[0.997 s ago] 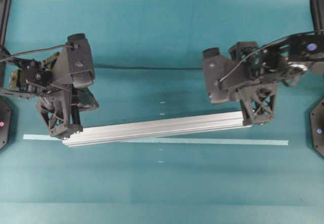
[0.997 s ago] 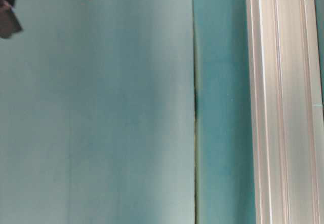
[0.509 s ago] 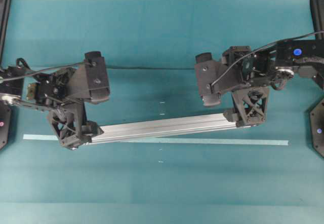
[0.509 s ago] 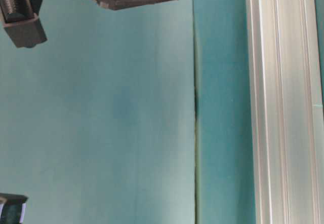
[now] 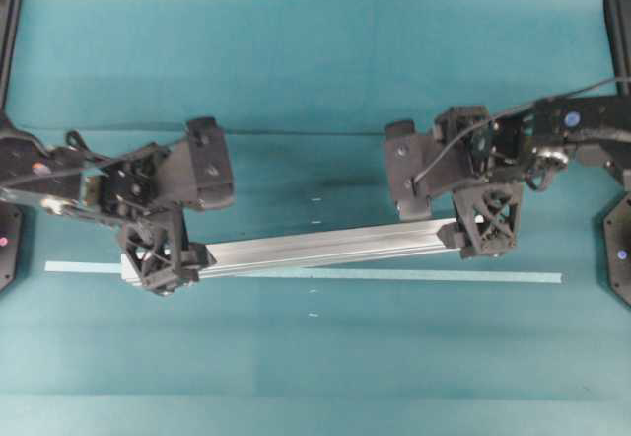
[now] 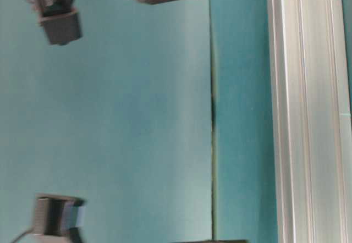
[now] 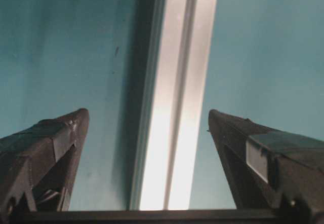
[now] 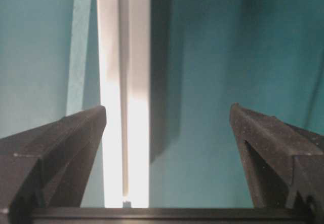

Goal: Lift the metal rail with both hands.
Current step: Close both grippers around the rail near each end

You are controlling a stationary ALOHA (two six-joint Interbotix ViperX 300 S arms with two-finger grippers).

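- Teal matte desk [image 5: 315, 81], faintly seamed across, crossed by a thin pale tape strip [image 5: 444, 276] running left to right.
- Metal rail [image 5: 325, 247] lying flat on the desk, slightly skewed over the tape strip, right end a little farther back in the overhead view.
- Left pincer [image 5: 158, 261] poised over the rail's left end, fingers spread wide, rail running between them with clear gaps on both sides; nothing gripped.
- Right pincer [image 5: 485, 221] over the right end, likewise spread, rail closer to one finger [image 8: 55, 148] than the other; nothing gripped.
- Silver extruded aluminium, lengthwise grooves, square-cut ends, bright sheen.
- Probably rigid and moderately heavy for its length; smooth faces likely slippery against the black lattice fingers.
- Best taken near both ends, across the narrow width, squeezing flat side faces and raising evenly to avoid tilt.
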